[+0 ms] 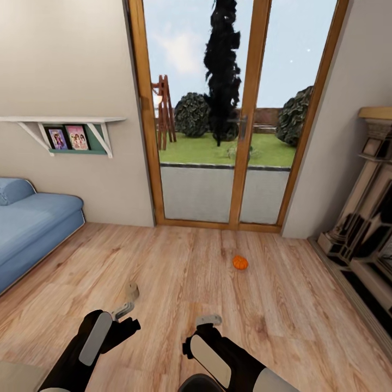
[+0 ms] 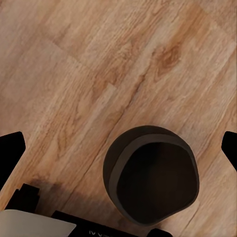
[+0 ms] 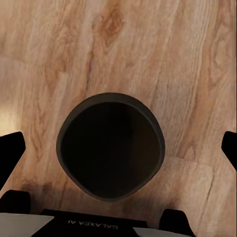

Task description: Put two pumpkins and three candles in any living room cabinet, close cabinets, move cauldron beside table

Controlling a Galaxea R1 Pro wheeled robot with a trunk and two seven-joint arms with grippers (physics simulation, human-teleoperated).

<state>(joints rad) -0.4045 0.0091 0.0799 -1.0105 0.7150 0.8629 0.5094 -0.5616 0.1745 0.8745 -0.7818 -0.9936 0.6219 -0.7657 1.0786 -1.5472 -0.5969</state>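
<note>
One small orange pumpkin (image 1: pixel 240 262) lies on the wooden floor in front of the glass doors, ahead and a little right of both arms. The black cauldron (image 2: pixel 150 175) stands on the floor under my arms, its wide dark mouth (image 3: pixel 109 145) seen from above in both wrist views. My left gripper (image 1: pixel 128 301) hangs above the floor with its fingers (image 2: pixel 10 153) spread wide and nothing between them. My right gripper (image 1: pixel 209 321) is open too, over the cauldron. One candle stands on the floor just beyond my left gripper; the other candles, cabinet and table are out of view.
A blue sofa (image 1: pixel 32 228) runs along the left. Tall wood-framed glass doors (image 1: pixel 234 136) fill the far wall, with a white shelf (image 1: pixel 65 122) to their left. A dark fireplace surround (image 1: pixel 365 218) stands on the right. Bare wooden floor (image 1: pixel 179 261) lies between.
</note>
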